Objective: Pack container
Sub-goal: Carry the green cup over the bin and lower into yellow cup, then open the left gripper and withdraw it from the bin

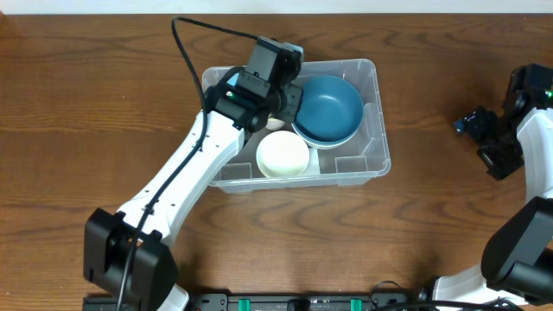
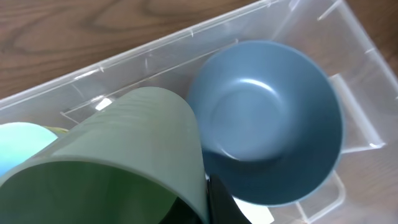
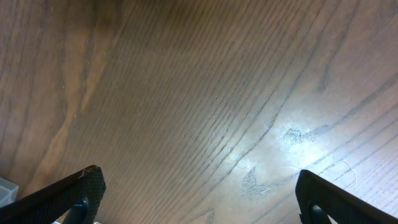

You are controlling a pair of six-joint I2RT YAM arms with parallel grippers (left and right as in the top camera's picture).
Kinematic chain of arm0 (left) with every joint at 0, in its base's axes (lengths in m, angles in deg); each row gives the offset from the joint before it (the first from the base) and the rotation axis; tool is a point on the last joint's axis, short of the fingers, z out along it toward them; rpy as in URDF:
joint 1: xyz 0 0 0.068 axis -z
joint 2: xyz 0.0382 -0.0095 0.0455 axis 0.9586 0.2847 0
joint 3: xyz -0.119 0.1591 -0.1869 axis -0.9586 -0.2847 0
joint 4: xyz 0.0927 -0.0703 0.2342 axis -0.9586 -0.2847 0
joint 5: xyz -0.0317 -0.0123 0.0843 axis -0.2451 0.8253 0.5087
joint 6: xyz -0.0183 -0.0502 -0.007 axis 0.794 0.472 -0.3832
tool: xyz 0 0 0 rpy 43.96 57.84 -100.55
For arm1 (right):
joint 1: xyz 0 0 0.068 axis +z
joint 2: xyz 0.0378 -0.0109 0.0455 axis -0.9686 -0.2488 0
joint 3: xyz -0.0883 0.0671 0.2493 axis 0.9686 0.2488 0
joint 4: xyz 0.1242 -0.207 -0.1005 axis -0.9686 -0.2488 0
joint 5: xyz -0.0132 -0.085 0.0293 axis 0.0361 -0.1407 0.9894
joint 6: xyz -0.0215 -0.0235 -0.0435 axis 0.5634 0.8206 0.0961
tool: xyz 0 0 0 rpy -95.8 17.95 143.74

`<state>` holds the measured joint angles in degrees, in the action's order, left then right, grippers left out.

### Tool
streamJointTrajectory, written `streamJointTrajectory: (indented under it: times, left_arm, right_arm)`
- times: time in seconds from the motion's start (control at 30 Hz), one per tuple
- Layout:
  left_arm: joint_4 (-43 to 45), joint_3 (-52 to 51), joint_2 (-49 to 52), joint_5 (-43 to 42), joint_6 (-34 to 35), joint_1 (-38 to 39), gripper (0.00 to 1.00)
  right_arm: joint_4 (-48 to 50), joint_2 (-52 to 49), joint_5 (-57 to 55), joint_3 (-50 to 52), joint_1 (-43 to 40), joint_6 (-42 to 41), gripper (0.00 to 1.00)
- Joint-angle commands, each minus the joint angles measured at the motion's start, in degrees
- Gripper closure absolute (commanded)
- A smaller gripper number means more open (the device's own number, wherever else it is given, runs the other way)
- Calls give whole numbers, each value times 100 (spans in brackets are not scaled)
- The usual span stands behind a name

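A blue bowl (image 1: 328,108) sits in the far right part of the container (image 1: 380,138), and a cream bowl (image 1: 282,155) sits in its near middle part, just beside the blue one. The left arm (image 1: 186,177) reaches diagonally from the near left corner of the wooden surface (image 1: 86,86) and covers the container's left part. In the left wrist view a green cup (image 2: 124,155) fills the foreground, tilted with its mouth toward the camera and hiding the blue bowl's near left rim. A pale blue rounded thing (image 2: 18,146) shows at the left; what it is cannot be told.

The container is a large clear rectangular bin with rounded corners and moulded ridges on its walls. It lies on the surface near the middle of the far edge.

The left hand (image 1: 283,104) is above the container's far left part, over the blue bowl's left rim. It is closed on the green cup's wall, with one dark finger (image 2: 221,202) against the rim. The right hand (image 3: 198,177) is near the surface's right edge, well apart from the container, its fingers spread wide over bare wood and holding nothing.
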<state>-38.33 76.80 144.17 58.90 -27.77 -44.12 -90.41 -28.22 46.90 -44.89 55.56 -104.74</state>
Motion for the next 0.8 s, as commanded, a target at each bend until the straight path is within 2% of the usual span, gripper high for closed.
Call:
streamJointTrajectory:
  times: [0.0,0.43,0.57,0.77]
  left_arm:
    - [-42,98,177,319,-114,-28,94]
    - [-146,98,337,688,-114,-28,93]
    - [-168,98,341,688,-114,-28,83]
    - [-291,98,341,686,-114,-26,83]
  right_arm:
    - [2,7,-24,-20,-17,-76,1]
    - [2,7,-24,-22,-17,-76,1]
    - [2,7,-24,-22,-17,-76,1]
    - [2,7,-24,-22,-17,-76,1]
